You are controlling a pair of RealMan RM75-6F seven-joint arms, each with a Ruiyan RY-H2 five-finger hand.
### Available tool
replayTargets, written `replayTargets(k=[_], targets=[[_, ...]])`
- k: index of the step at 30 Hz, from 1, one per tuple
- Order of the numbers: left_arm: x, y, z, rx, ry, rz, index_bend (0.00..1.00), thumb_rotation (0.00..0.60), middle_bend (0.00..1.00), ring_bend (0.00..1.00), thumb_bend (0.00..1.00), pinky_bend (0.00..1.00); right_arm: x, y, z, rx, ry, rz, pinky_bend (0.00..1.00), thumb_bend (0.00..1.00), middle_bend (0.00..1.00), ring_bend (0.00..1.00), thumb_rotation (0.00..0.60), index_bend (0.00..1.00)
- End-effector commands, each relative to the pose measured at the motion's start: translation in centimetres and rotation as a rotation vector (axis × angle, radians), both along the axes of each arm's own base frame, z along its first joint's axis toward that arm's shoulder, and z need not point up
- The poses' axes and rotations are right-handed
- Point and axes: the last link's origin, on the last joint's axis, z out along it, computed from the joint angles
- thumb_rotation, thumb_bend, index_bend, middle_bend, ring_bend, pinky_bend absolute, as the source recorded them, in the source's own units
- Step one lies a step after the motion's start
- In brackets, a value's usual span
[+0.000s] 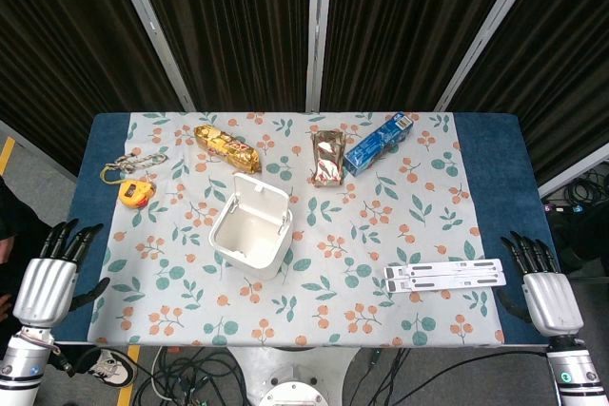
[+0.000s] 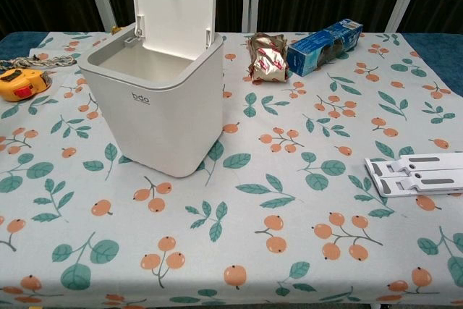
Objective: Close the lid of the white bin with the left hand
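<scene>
The white bin (image 1: 249,235) (image 2: 160,103) stands left of the table's middle with its mouth uncovered. Its lid (image 1: 261,197) (image 2: 173,5) is swung up on the rear hinge and stands almost upright. My left hand (image 1: 49,278) hangs off the table's left front corner, far from the bin, fingers spread and holding nothing. My right hand (image 1: 544,287) sits off the right front corner, fingers apart and empty. Neither hand shows in the chest view.
A yellow tape measure (image 1: 134,193) (image 2: 19,85) and a cord (image 1: 133,164) lie at the left. A gold snack bag (image 1: 227,147), a crumpled foil pouch (image 1: 326,157) (image 2: 267,57) and a blue box (image 1: 378,143) (image 2: 324,46) lie at the back. A white folding stand (image 1: 443,276) (image 2: 418,173) lies front right.
</scene>
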Motion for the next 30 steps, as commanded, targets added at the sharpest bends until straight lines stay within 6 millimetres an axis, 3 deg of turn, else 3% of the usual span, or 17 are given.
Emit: replayTargets(k=[1, 9, 15, 21, 30], targets=[[-0.1, 0.0, 0.4, 0.006, 0.008, 0.008, 0.13, 0.600, 0.19, 0.07, 0.19, 0.11, 0.1, 0.0, -0.1, 0.004, 0.000, 0.001, 0.00, 0.22, 0.00, 0.00, 0.600, 0.00], [-0.2, 0.2, 0.9, 0.008, 0.011, 0.021, 0.14, 0.600, 0.19, 0.07, 0.19, 0.11, 0.1, 0.0, -0.3, 0.008, 0.006, -0.002, 0.00, 0.22, 0.00, 0.00, 0.600, 0.00], [1.5, 1.9, 1.2, -0.019, -0.016, -0.047, 0.14, 0.600, 0.19, 0.07, 0.19, 0.11, 0.2, 0.0, -0.3, 0.013, 0.008, 0.001, 0.00, 0.22, 0.00, 0.00, 0.600, 0.00], [5.0, 5.3, 1.8, -0.088, -0.061, -0.153, 0.14, 0.600, 0.19, 0.07, 0.19, 0.11, -0.3, 0.0, 0.0, 0.011, 0.019, -0.013, 0.00, 0.22, 0.00, 0.00, 0.600, 0.00], [13.1, 10.8, 1.8, -0.198, -0.064, -0.352, 0.14, 0.600, 0.19, 0.07, 0.19, 0.11, -0.8, -0.1, -0.5, 0.031, 0.013, -0.027, 0.00, 0.22, 0.00, 0.00, 0.600, 0.00]])
